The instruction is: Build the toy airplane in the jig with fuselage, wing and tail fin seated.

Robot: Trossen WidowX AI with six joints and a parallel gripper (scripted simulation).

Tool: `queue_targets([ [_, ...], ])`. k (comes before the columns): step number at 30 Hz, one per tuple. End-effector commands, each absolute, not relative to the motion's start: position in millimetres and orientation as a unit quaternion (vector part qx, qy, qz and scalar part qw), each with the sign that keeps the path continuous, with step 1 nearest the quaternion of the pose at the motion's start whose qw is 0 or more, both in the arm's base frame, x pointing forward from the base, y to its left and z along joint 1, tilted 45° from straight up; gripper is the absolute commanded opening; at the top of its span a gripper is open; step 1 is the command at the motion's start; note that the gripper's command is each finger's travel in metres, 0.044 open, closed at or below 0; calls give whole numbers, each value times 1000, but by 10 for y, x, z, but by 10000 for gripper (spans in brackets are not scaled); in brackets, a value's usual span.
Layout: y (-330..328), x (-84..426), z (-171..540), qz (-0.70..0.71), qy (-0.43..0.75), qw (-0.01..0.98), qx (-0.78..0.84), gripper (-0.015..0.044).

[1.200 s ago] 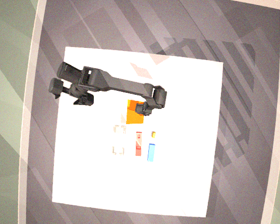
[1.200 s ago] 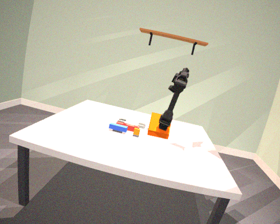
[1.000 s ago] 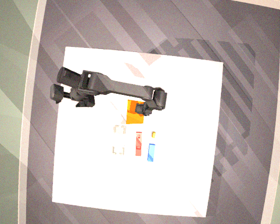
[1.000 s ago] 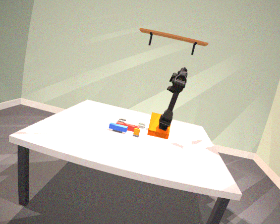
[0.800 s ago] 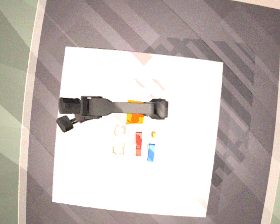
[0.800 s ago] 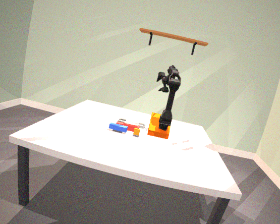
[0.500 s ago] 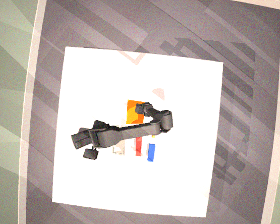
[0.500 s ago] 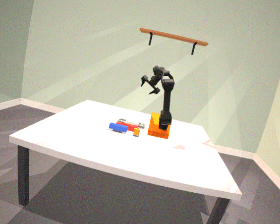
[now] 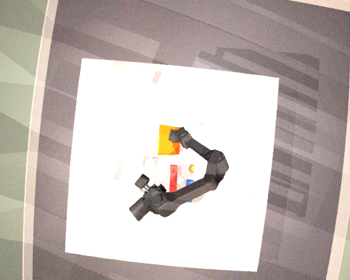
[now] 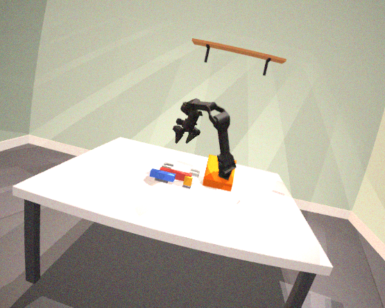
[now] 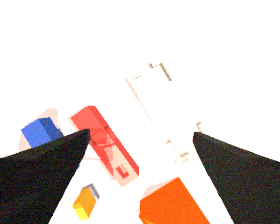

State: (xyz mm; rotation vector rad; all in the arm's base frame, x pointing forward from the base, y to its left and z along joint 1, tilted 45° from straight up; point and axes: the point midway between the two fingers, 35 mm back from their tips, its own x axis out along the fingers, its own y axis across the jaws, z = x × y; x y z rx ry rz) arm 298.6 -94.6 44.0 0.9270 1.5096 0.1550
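Note:
The red fuselage (image 9: pixel 173 175) (image 10: pixel 175 173) (image 11: pixel 88 119) lies beside the pale jig cradle (image 9: pixel 155 159) (image 10: pixel 195 171) (image 11: pixel 166 72), whose low brackets almost merge with the white table. The blue wing (image 9: pixel 189 181) (image 10: pixel 162 175) (image 11: pixel 39 131) lies on the fuselage's other side; the arm covers part of it in the top view and a finger covers part in the wrist view. The small yellow tail fin (image 9: pixel 192 168) (image 10: pixel 187 181) (image 11: pixel 84 202) stands apart, near the fuselage's end towards the base. My gripper (image 10: pixel 182 142) (image 11: pixel 142 135) is open and empty, high above the table.
The orange base block (image 9: pixel 166 142) (image 10: pixel 216 181) (image 11: pixel 176 202) carries the arm and is close to the parts. The white table (image 9: pixel 114 221) (image 10: pixel 229 229) has its edges well away from them. A wooden shelf (image 10: pixel 240 50) hangs on the wall behind.

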Motion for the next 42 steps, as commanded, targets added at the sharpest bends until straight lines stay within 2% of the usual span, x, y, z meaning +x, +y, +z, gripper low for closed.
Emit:
queue_targets([
  [1,-242,2863,596,249,675,641,268,440],
  [5,93,2750,668,342,667,631,198,440],
  [14,109,2749,652,342,667,632,197,440],
  [19,451,2688,311,343,667,632,198,440],
  [42,714,2649,44,343,666,632,198,440],
])
